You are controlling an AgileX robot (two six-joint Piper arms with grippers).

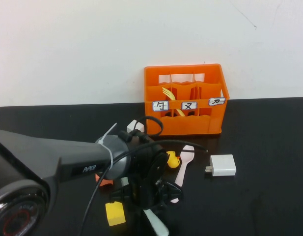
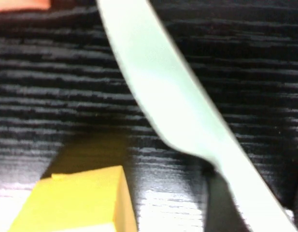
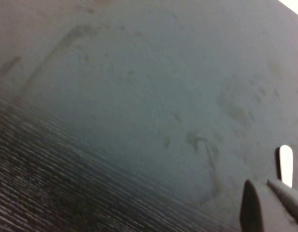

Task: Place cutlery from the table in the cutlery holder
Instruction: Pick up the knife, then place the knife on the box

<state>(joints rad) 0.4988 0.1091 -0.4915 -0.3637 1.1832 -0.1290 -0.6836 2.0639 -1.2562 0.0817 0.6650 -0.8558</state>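
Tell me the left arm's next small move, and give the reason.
Probably close on the knife and lift it. The left gripper is low over it beside the yellow cube, the fork is already in the cutlery holder, and the right gripper is parked over bare table.

The left gripper [image 1: 150, 194] hangs low over the matte black table [image 1: 269, 196], hemmed in: a yellow foam cube [image 1: 115, 213] just beside its fingers, a pale mint-green plastic knife [image 1: 156, 222] beneath them, a pale pinkish-white plastic spoon [image 1: 183, 165] and yellow duck toy [image 1: 173, 159] just beyond. Past these, a white charger block [image 1: 222, 165] lies before the orange plastic cutlery holder [image 1: 185, 125]. The right gripper [image 3: 272, 203] sits well above bare tabletop.
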